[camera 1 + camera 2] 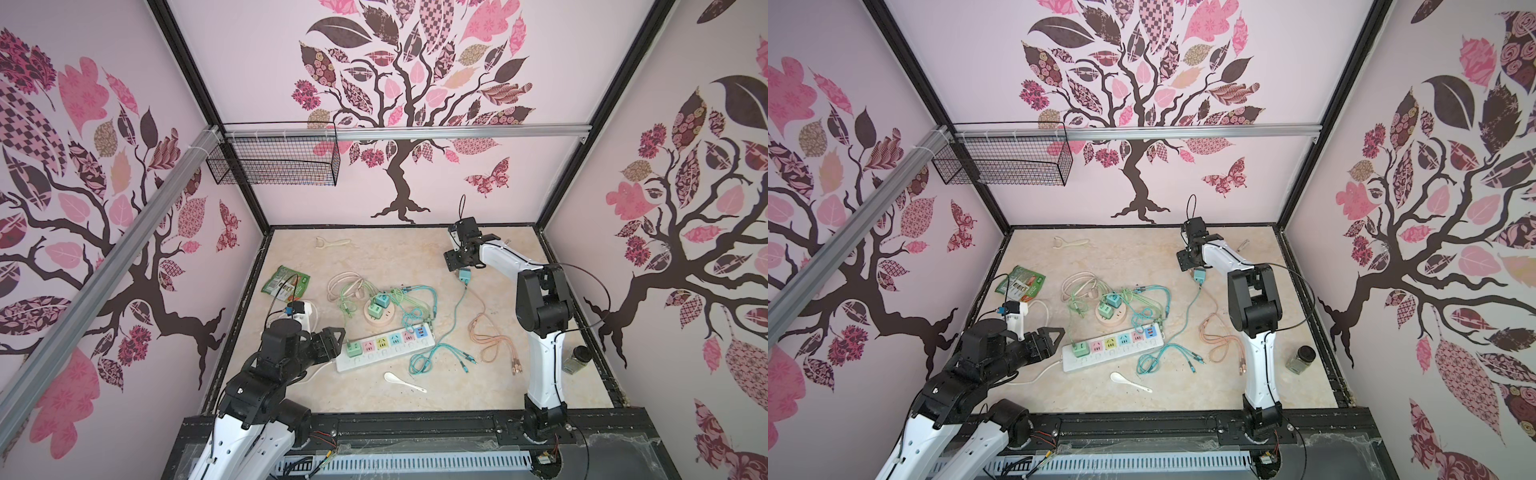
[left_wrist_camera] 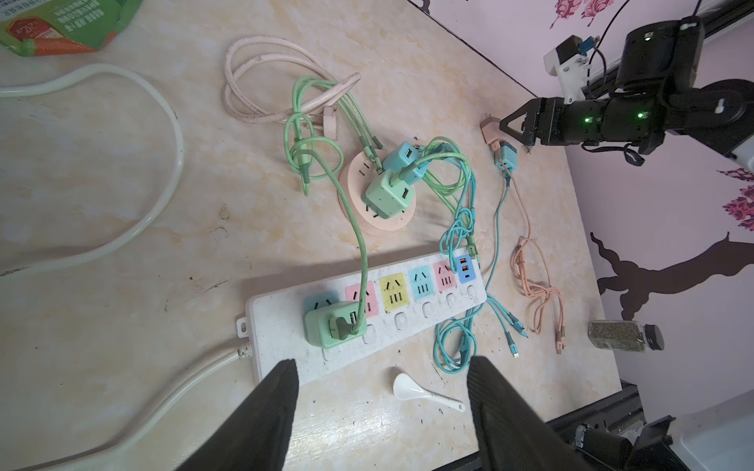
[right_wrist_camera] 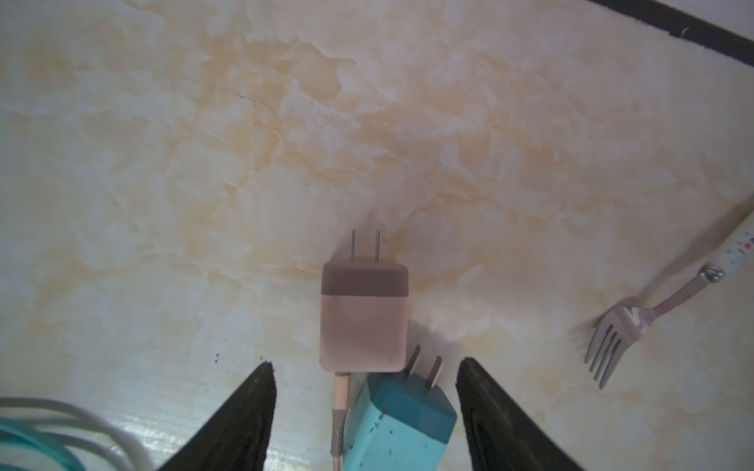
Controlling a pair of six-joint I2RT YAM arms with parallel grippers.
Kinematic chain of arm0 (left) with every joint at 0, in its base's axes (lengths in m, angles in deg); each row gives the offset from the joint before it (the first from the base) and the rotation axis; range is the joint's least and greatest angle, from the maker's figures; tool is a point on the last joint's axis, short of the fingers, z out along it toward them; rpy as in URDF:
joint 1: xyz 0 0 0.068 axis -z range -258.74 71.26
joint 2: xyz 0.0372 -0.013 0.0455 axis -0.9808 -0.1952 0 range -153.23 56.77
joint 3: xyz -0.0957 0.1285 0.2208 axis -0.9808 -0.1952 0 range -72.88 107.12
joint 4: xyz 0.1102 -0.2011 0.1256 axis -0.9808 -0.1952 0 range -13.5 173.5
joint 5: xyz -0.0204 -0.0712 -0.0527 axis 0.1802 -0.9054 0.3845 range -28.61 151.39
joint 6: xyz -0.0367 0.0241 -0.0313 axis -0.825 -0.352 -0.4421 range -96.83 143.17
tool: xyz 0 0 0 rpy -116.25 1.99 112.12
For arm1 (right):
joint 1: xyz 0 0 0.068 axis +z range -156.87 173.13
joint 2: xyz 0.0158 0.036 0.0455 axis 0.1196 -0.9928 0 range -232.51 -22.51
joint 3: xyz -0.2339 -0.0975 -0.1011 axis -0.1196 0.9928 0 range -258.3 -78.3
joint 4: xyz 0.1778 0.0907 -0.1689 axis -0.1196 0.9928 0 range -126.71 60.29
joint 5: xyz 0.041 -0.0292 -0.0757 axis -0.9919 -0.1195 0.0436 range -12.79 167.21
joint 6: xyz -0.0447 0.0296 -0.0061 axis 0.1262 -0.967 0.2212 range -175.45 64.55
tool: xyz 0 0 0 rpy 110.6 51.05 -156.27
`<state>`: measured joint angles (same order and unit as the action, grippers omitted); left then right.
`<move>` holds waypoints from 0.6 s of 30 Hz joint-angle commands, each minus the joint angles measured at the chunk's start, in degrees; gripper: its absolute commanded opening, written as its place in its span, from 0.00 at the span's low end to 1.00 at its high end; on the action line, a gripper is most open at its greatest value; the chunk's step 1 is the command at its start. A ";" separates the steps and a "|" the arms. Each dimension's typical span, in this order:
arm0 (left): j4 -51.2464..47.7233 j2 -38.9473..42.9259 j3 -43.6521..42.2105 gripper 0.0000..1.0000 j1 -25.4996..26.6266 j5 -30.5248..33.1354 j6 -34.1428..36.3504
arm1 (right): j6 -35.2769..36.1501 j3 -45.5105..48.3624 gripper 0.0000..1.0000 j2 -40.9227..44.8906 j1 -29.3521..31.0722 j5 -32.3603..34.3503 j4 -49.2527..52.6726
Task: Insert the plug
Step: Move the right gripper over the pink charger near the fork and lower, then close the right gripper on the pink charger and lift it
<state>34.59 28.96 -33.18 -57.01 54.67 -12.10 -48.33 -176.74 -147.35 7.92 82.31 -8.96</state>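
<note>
Left gripper (image 2: 381, 361): nearest the camera head, hovering over the near end of the strip; its fingers (image 2: 269, 407) are spread wide with nothing between them.
White spoon (image 1: 401, 380): on the marble table (image 1: 457, 390), just in front of the strip.
Power strip (image 2: 281, 322): white, lying at a slant across the table's middle. A green cube adapter (image 2: 330, 326) sits at its end on the left arm's side, with pink, yellow, blue and pink sockets in a row beside it.
Spice jar (image 1: 575, 359): glass with a black lid, by the table's edge past the right arm.
Loose leads: teal cables (image 1: 432, 353) and a peach cable (image 1: 486, 336) are coiled beside the strip's other end, each running back toward the plugs.
Round socket (image 1: 384, 322): a peach disc just behind the strip, carrying a second green adapter (image 1: 374, 311) and a teal adapter (image 1: 381, 300).
Snack bag (image 1: 286, 284): green, near the table's edge behind the left arm.
Right gripper (image 3: 365, 363): over the far half of the table, pointing down. Its fingers (image 3: 245, 416) are spread and straddle the teal plug and the peach lead without pinching either.
Teal plug (image 3: 400, 424): on the table between those fingers, tilted, its prongs beside the pink plug's corner.
Pink plug (image 3: 363, 322): flat on the table just beyond the fingertips, with two prongs pointing away from the gripper, well apart from the strip.
Fork (image 3: 612, 338): near the plugs, with a patterned handle.
Peeler (image 1: 332, 242): pale, near the table's back edge.
Wire basket (image 1: 274, 162): black, hung on the rail by the back corner.
</note>
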 commanded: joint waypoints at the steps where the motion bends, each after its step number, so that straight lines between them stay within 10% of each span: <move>1: 0.90 0.59 1.33 0.70 -0.29 -0.49 1.23 | 0.40 -1.48 0.72 -3.06 -0.06 -1.22 1.50; 18: 1.22 0.10 1.17 0.70 -0.36 -0.94 1.57 | 1.34 -1.16 0.61 -6.73 -0.20 -0.76 -1.20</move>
<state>34.81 29.13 -33.18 -57.01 54.45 -11.33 -47.41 -176.60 -151.30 7.83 80.94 -10.84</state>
